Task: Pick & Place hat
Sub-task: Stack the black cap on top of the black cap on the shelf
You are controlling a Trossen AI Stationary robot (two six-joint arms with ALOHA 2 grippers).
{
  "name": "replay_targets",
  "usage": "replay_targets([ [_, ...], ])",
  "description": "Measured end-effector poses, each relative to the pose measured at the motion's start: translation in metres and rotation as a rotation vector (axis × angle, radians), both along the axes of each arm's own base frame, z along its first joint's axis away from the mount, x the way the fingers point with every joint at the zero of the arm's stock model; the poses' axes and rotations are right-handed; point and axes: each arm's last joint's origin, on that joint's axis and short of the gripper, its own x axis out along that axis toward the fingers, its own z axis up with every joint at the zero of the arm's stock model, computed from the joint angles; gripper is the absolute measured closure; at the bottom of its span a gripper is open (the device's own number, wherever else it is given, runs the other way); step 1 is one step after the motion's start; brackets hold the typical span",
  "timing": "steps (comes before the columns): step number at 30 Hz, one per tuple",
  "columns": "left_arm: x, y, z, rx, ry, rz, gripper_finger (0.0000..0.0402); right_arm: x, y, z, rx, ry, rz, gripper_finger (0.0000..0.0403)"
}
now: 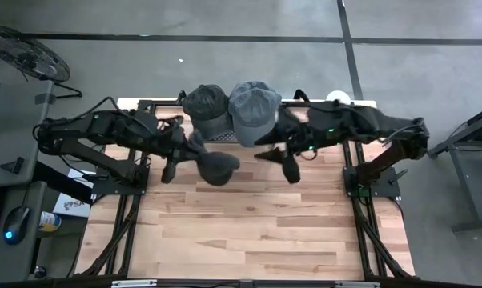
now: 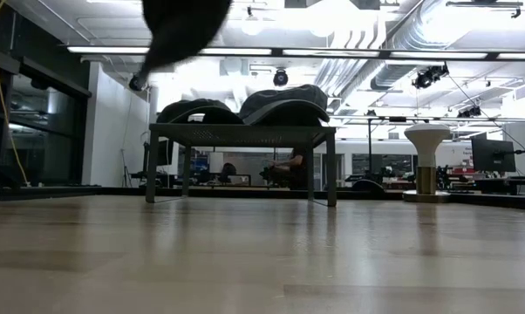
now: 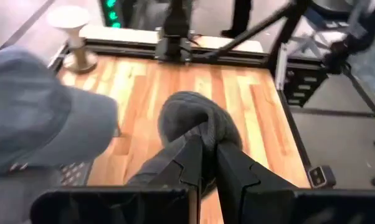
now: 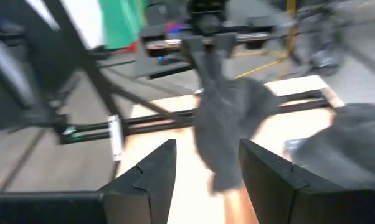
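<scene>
My left gripper [image 1: 197, 150] is shut on a dark grey hat [image 1: 218, 166] and holds it above the table's far middle; the hat also shows in the left wrist view [image 3: 194, 118] and at the top of the low view [image 2: 180, 30]. My right gripper [image 1: 279, 162] is open and empty just to the hat's right; in its wrist view [image 4: 203, 171] the hat [image 4: 228, 124] hangs ahead of it. A dark cap [image 1: 206, 108] and a blue-grey cap [image 1: 253, 110] rest on a low rack [image 2: 245, 135] at the far edge. My left gripper pinches a bunched part of the dark hat's soft cloth [image 3: 203, 134] between its two fingers, coming from the table's left and slanting down. One layer or several, I cannot tell. The hat hangs slack past and below the fingertips, clear of the table.
A white mushroom-shaped stand [image 2: 426, 161] is at the far right corner; it also shows in the left wrist view [image 3: 72, 28]. The wooden table top [image 1: 249, 232] runs bare toward the near edge. Metal frame rails [image 1: 369, 216] run along both sides.
</scene>
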Motion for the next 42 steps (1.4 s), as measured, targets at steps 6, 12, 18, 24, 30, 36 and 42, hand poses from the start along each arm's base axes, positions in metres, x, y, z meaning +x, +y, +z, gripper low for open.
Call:
replay_targets([
  [6,-0.013,0.006,0.034,-0.095,-0.003,0.194,0.0384,-0.02,-0.009,0.005,-0.109,0.025,-0.189,0.0241],
  [12,-0.023,0.014,0.066,-0.134,-0.024,0.417,0.0384,-0.028,-0.014,0.002,-0.171,0.077,-0.305,0.0248],
  [18,-0.011,0.033,0.078,-0.16,0.02,0.557,0.0384,-0.03,-0.015,-0.003,-0.223,0.131,-0.324,0.0249],
  [24,0.007,0.058,0.073,-0.195,0.126,0.61,0.0384,-0.037,-0.018,-0.005,-0.247,0.182,-0.335,0.0249],
  [30,0.012,0.088,0.066,-0.301,0.183,0.63,0.0384,-0.041,-0.025,-0.011,-0.265,0.257,-0.355,0.0249],
  [36,0.008,0.105,0.066,-0.341,0.176,0.634,0.0384,-0.042,-0.031,-0.013,-0.271,0.289,-0.373,0.0249],
  [42,0.004,0.114,0.065,-0.353,0.177,0.628,0.0384,-0.044,-0.033,-0.015,-0.294,0.314,-0.371,0.0249],
])
